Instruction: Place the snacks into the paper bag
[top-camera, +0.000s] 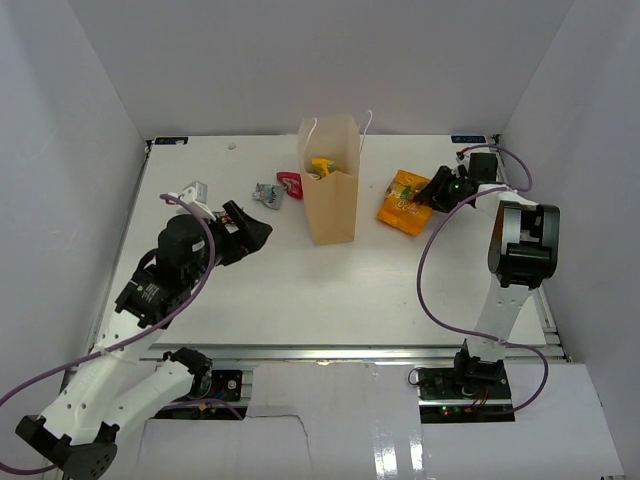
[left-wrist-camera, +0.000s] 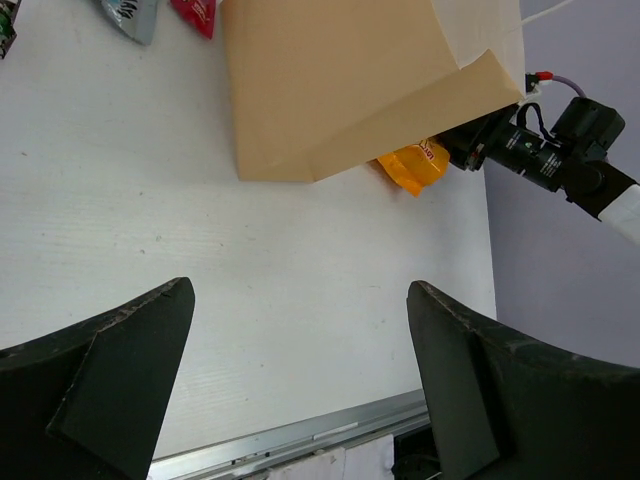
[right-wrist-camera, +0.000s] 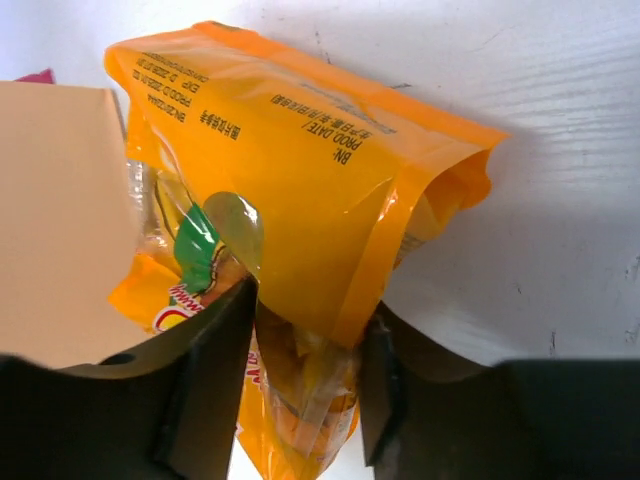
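Observation:
The tan paper bag stands upright mid-table, with a yellow pouch showing in its open top. One orange bag lies to its right. My right gripper is shut on the end of the orange bag; the gripper has a finger on each side. Red and grey-teal packets lie left of the bag. My left gripper is open and empty, high over the table. The purple wrapper is not visible.
The left wrist view shows the paper bag, the orange bag behind it, the right arm's wrist, and the table's metal front rail. White walls enclose the table on three sides.

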